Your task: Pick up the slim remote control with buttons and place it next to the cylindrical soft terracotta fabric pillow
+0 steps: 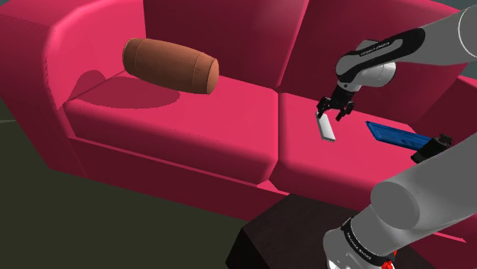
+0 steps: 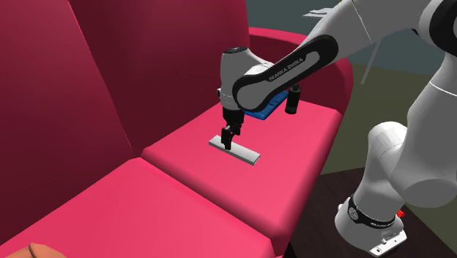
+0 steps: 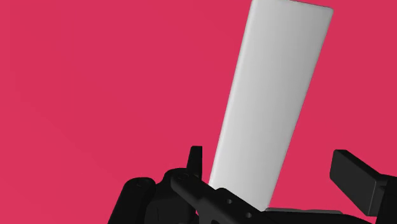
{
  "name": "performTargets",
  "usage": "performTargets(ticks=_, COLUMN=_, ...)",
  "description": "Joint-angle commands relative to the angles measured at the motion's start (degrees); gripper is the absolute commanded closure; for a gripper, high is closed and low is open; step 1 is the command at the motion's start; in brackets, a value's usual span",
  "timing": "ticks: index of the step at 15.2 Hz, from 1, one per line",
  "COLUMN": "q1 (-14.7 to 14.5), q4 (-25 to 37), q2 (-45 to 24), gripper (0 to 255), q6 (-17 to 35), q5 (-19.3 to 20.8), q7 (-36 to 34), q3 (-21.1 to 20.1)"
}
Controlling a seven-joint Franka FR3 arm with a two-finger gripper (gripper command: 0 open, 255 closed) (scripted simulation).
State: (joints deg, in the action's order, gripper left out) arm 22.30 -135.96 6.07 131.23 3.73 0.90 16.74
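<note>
In the shoulder view, your end effector (image 1: pixel 334 115) sits low over the sofa (image 1: pixel 191 130) cushion nearer the stand, at one end of the pale grey remote (image 1: pixel 328 128). A flat blue object (image 1: pixel 396 137) lies near it. The brown cylindrical pillow (image 1: pixel 170 66) rests well apart on the far cushion, against the backrest.

In the second exterior view, the remote (image 2: pixel 236 150) lies flat on the seat, and the end effector (image 2: pixel 229 136) stands over its end, not its middle.

In the wrist view, the fingers (image 3: pixel 355 178) stand apart and straddle the remote (image 3: pixel 273 108). It sits close to one finger, with a clear gap to the other, and nothing is clamped yet.

If you close from here, the nearer finger will probably touch first and shove or twist the remote on the soft cushion. A grip this near the end also leaves most of the length overhanging, so the remote may pivot or slip on the long carry to the pillow.
</note>
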Motion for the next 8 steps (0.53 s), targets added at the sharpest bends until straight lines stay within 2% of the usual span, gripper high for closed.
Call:
performTargets(ticks=1, q1=0.07, q4=-0.44, q2=-1.29, gripper=0, q6=1.75, q5=-0.31, q7=0.13, q3=0.18)
performTargets(ticks=5, q1=0.05, q4=-1.53, q2=-3.51, gripper=0, q6=4.99, q5=-1.04, q7=0.69, q3=0.34)
performTargets(ticks=8, q1=0.06, q4=-1.67, q2=-3.84, gripper=0, q6=5.46, q5=-1.16, q7=0.78, q3=0.35)
